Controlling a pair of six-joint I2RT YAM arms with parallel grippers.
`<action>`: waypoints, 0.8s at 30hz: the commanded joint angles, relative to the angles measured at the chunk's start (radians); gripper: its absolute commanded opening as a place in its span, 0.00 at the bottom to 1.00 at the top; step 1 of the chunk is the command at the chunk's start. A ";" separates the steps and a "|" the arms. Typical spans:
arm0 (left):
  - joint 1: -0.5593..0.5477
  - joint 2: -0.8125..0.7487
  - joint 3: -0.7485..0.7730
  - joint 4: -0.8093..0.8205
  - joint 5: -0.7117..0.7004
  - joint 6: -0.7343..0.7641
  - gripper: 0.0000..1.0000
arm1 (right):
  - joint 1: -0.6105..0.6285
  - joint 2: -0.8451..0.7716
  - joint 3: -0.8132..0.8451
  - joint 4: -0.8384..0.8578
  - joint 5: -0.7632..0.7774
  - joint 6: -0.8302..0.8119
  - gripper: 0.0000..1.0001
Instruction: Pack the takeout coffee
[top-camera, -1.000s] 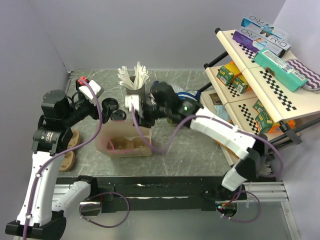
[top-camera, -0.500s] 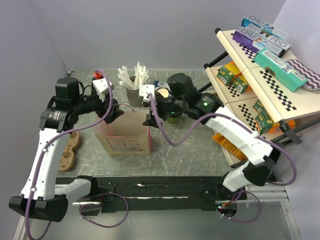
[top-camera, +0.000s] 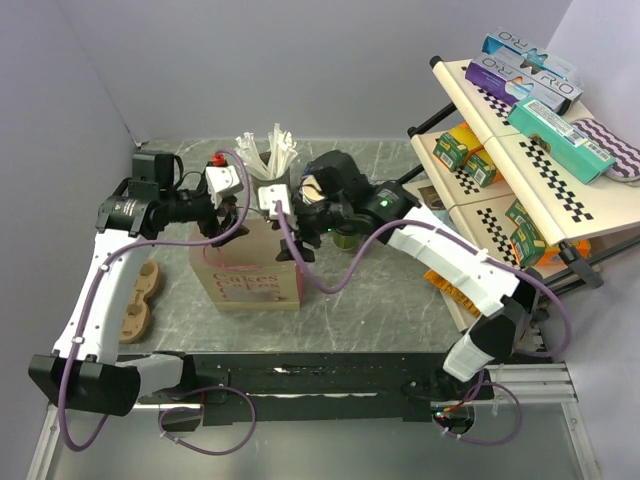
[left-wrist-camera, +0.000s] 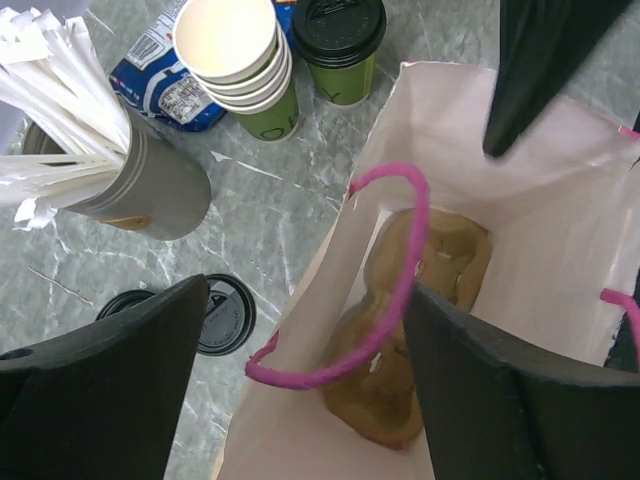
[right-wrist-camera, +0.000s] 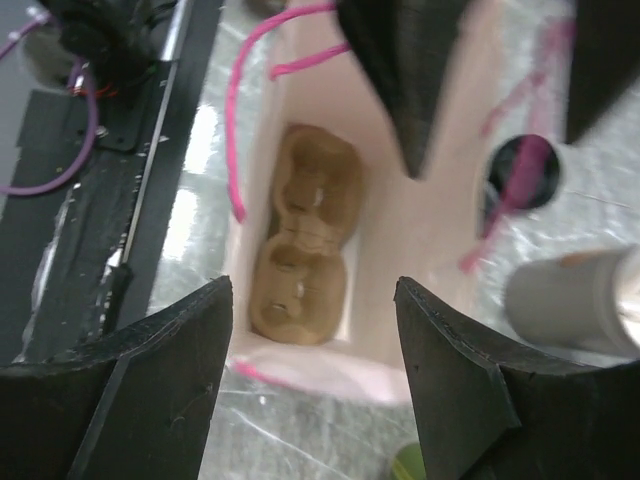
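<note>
The takeout coffee (left-wrist-camera: 339, 45), a green cup with a black lid, stands on the table behind the paper bag (top-camera: 250, 285); in the top view my right arm mostly hides it. My left gripper (left-wrist-camera: 310, 390) is open at the bag's left rim, with the bag wall and a pink handle (left-wrist-camera: 400, 260) between its fingers. My right gripper (right-wrist-camera: 315, 390) hangs open over the bag's other end, holding nothing. A brown pulp cup carrier (right-wrist-camera: 300, 240) lies at the bottom of the bag.
A stack of lidless cream cups (left-wrist-camera: 235, 50) stands beside the coffee. A grey holder of white straws (left-wrist-camera: 140, 170) and loose black lids (left-wrist-camera: 215, 315) sit behind the bag. A shelf rack of boxes (top-camera: 520, 150) fills the right side. Spare brown carriers (top-camera: 135, 300) lie at far left.
The bag now stands upright with its mouth up. My left gripper swung right onto its left rim. My right gripper opened and came back over the right rim.
</note>
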 joint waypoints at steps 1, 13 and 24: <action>0.004 0.025 0.005 0.004 0.035 0.070 0.79 | 0.045 0.032 0.071 -0.023 -0.037 -0.029 0.73; 0.004 0.107 0.030 -0.159 0.114 0.178 0.35 | 0.112 0.109 0.070 -0.089 -0.008 0.007 0.50; 0.003 0.177 0.295 -0.280 0.128 -0.010 0.01 | 0.077 0.082 0.177 -0.181 0.009 0.019 0.00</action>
